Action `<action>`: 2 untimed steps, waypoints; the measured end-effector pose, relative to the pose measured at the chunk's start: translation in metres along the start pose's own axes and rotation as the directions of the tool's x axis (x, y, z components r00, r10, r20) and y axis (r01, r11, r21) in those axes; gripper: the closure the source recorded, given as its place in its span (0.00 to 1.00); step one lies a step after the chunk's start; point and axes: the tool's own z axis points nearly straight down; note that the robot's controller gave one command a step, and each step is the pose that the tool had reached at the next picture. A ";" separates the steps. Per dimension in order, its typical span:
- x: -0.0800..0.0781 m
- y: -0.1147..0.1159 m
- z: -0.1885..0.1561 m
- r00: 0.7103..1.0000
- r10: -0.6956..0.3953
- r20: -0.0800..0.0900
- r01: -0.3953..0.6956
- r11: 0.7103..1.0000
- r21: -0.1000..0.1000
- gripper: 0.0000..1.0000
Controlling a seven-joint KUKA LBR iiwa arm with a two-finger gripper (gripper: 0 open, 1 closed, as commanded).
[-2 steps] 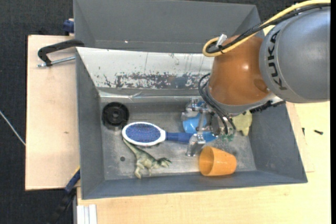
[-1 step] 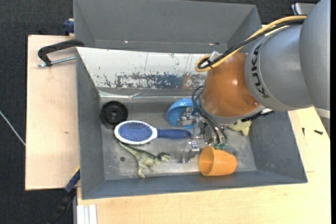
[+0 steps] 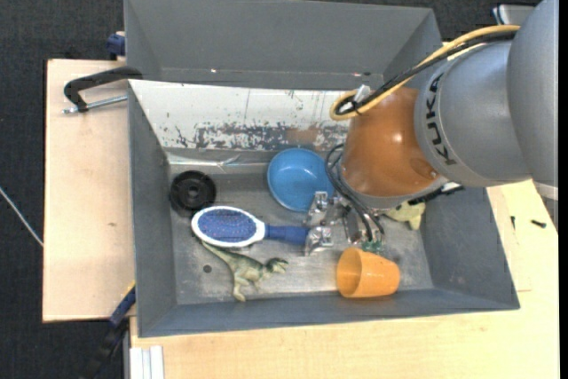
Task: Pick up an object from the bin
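My gripper [image 3: 320, 222] is down in the bin, right of centre, and stands open with a small gap between its metal fingertips. A blue brush [image 3: 229, 227] with a white rim lies flat to its left. The brush's blue handle points right, and its end touches the lower fingertip. Just above the gripper sits a blue bowl [image 3: 298, 177], partly covered by the arm. An orange cup [image 3: 366, 273] lies on its side just below and to the right of the gripper.
A green toy dinosaur [image 3: 247, 268] lies near the front wall, below the brush. A black round disc [image 3: 193, 190] rests at the left. A yellowish thing [image 3: 410, 212] peeks out under the arm at the right.
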 end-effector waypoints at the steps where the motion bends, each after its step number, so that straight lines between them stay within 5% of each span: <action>1: -0.030 0.012 0.003 0.949 -0.314 -0.037 0.314 0.949 -0.002 1.00; 2: -0.020 0.002 -0.141 0.948 -0.319 0.000 0.319 0.948 0.002 1.00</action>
